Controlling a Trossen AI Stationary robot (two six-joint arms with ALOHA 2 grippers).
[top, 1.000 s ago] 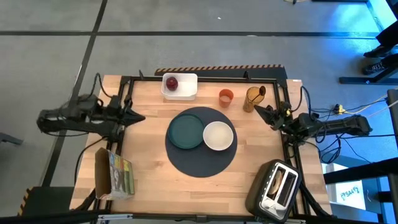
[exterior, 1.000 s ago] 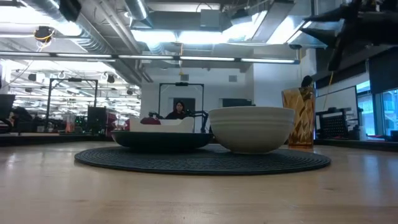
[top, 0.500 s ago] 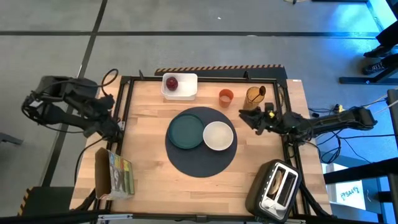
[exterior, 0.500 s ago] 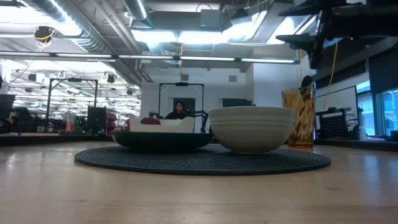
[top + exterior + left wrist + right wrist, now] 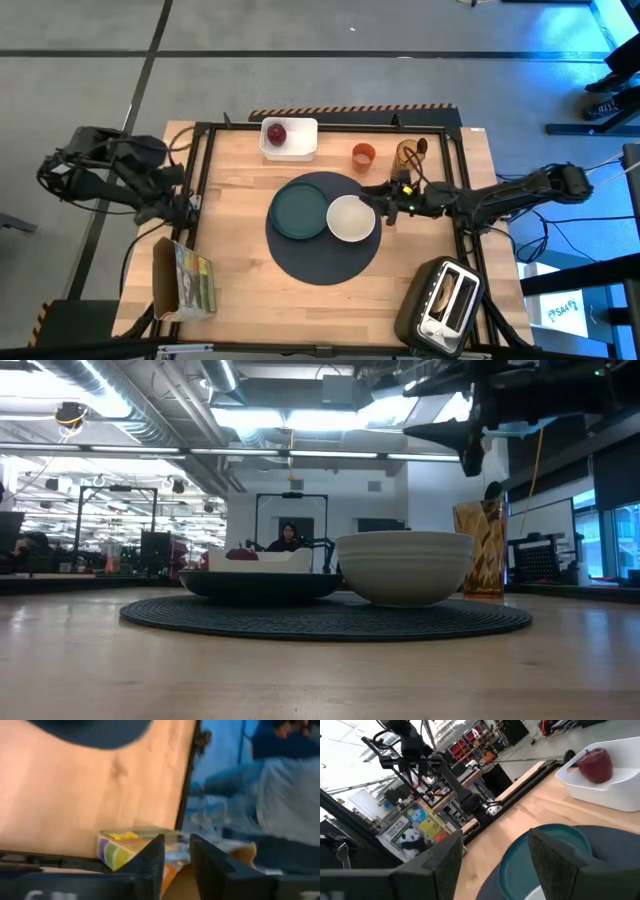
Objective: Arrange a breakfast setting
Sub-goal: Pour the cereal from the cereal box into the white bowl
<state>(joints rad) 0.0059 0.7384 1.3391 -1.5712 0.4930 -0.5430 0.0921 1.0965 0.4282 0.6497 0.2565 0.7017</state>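
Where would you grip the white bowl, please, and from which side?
Probably by its rim, from straight above. The white bowl sits upright and open on the dark mat, with the teal plate close on one side, so the rim's far side from the plate is freest. The right gripper hovers open just beside it; one finger inside and one outside should pinch the wall.

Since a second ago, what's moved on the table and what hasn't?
The right claw reached in from the table's right edge to hover over the white bowl, jaws open, holding nothing. The left claw pulled back to the left edge above the cereal box. The teal plate, mat, orange cup, red fruit and toaster stayed put.
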